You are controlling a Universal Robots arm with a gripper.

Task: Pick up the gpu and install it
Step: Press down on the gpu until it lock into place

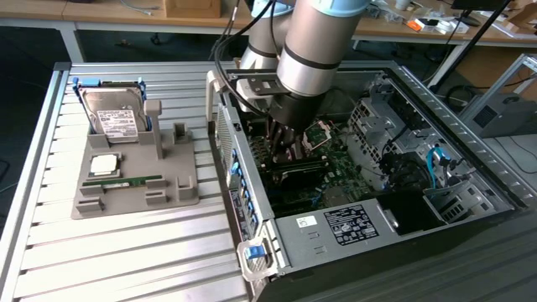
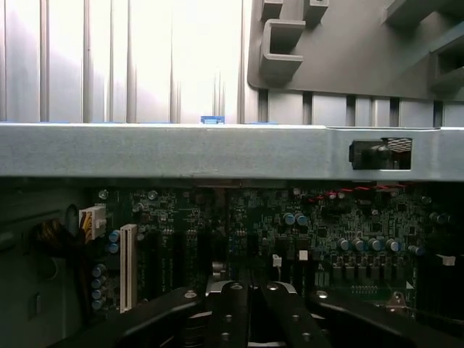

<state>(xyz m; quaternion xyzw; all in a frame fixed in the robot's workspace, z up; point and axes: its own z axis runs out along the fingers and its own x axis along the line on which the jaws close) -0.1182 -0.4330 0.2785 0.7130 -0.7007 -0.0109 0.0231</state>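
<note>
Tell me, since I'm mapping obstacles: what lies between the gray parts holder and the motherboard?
The case's metal wall and some table slats, in both views.

Green motherboard (image 2: 326, 232); grey tray (image 1: 134, 182)

The counter (image 1: 126, 251) is ribbed bare metal with a dull silver sheen, and the computer case (image 1: 319, 236) on it is matt grey sheet steel with small glossy blue plastic clips. The parts holder (image 1: 134, 189) looks like matt grey plastic, carrying a hard drive (image 1: 113, 116) of brushed metal with a white paper label. The motherboard (image 2: 326, 232) is dark, semi-gloss circuit board; the fingers (image 2: 232, 312) are matt black.
</note>
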